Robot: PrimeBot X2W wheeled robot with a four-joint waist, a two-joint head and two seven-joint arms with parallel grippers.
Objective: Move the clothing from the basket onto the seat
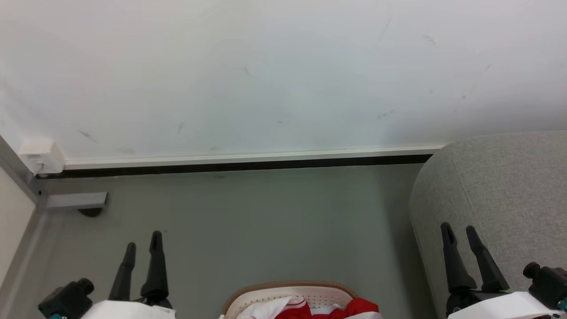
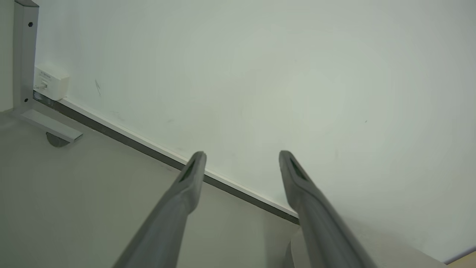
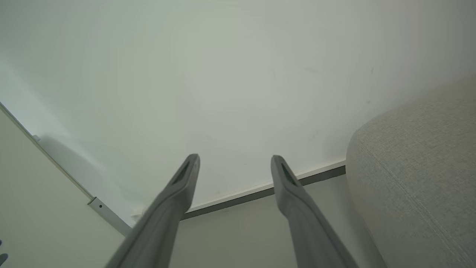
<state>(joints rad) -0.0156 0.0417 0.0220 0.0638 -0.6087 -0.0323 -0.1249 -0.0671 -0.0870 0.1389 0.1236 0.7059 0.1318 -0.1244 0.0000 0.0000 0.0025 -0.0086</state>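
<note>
Jaws apart and empty on both sides, poised clear of the red-and-white clothing heaped in the basket low between them, grey seat to the right; first pick not yet begun, so next lower and pinch a garment

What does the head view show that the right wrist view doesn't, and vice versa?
The head view adds the basket, with the clothing in it, the open left gripper and a wall box. The right wrist view adds a close look at a straight seam on the seat. Both share the seat, the open right gripper, the white wall, the baseboard and the grey floor.
</note>
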